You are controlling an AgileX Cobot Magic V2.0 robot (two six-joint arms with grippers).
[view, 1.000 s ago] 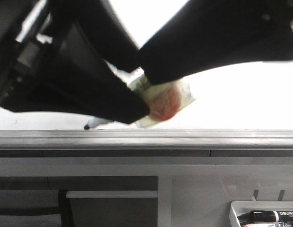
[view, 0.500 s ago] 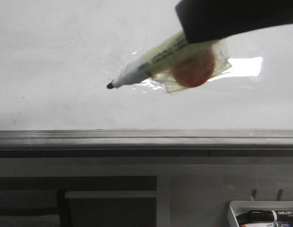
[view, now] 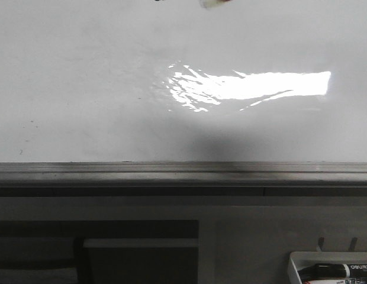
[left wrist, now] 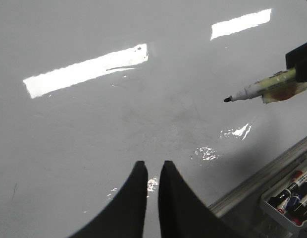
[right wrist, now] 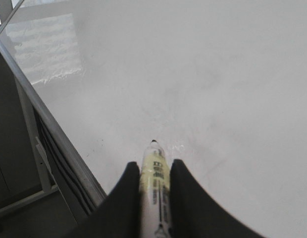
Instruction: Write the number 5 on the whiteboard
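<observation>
- The whiteboard (view: 83, 89) stands glossy and white, with a bright light reflection right of its middle in the front view; no marker strokes show on it, only a few small dark specks near its lower left.
- A grey metal rail (view: 183, 171) runs along the board's lower edge.
- The marker (right wrist: 154, 191), black tip uncapped and wrapped in yellowish tape, points at the board; whether its tip touches cannot be told.
- The right gripper (right wrist: 154, 171) grips the marker between its two black fingers.
- The left gripper (left wrist: 152, 173) hovers over the board, fingers nearly together with only a thin gap, clasping nothing.
- A small white tray of markers (view: 334, 269) sits below the rail near the board's lower right corner.
</observation>
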